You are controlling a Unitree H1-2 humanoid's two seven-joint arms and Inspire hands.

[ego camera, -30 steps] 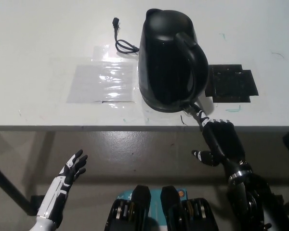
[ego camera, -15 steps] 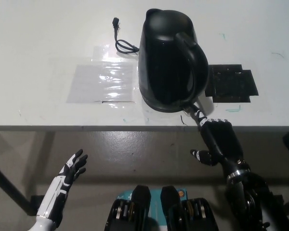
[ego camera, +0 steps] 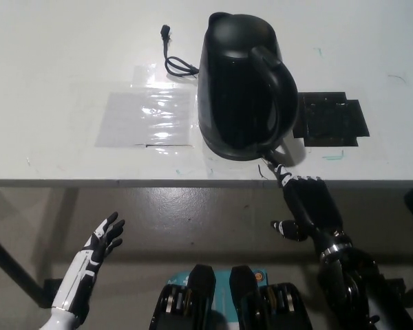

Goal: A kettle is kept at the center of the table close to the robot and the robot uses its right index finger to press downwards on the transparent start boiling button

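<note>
A black kettle stands on the white table near its front edge, handle toward me. My black right hand is just below the handle's foot. One finger is stretched out and its tip is at the base of the handle; the other fingers are curled in. The start button is hidden there. My white left hand rests low at the lower left, below the table edge, with its fingers apart and nothing in it.
The kettle's black cord lies behind it on the left. A clear plastic sheet is taped to the table left of the kettle. A black flat mat lies to its right.
My right hand has slid a little to the left and toward me, its outstretched fingertip moving closer under the handle's foot. The kettle and left hand have not moved.
</note>
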